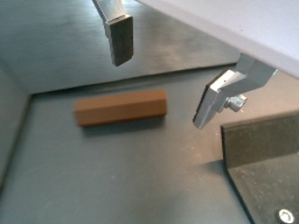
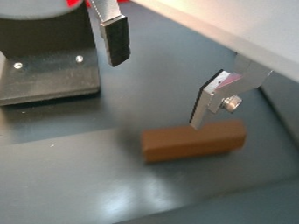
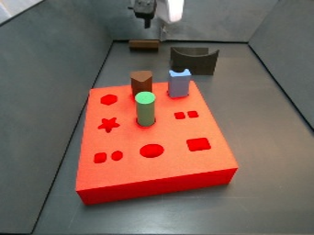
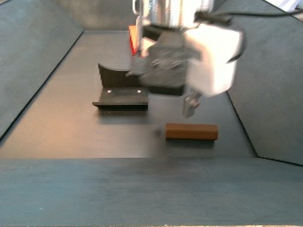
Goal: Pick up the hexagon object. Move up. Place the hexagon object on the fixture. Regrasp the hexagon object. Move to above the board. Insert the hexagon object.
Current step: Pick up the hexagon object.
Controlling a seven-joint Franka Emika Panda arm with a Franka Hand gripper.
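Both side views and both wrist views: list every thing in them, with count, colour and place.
hexagon object: one, brown, lying flat on the grey floor beside the fixture, under the open fingers in both wrist views.
fixture: one, dark grey-black, on the floor behind the board.
board: one, bright red, middle of the floor, with darker cut-outs.
green cylinder: one, standing upright in the board.
brown peg: one, dark brown, upright at the board's back edge.
blue peg: one, pale blue, upright beside the brown peg.
gripper: one, silver fingers with dark pads, open, empty, above the hexagon object.
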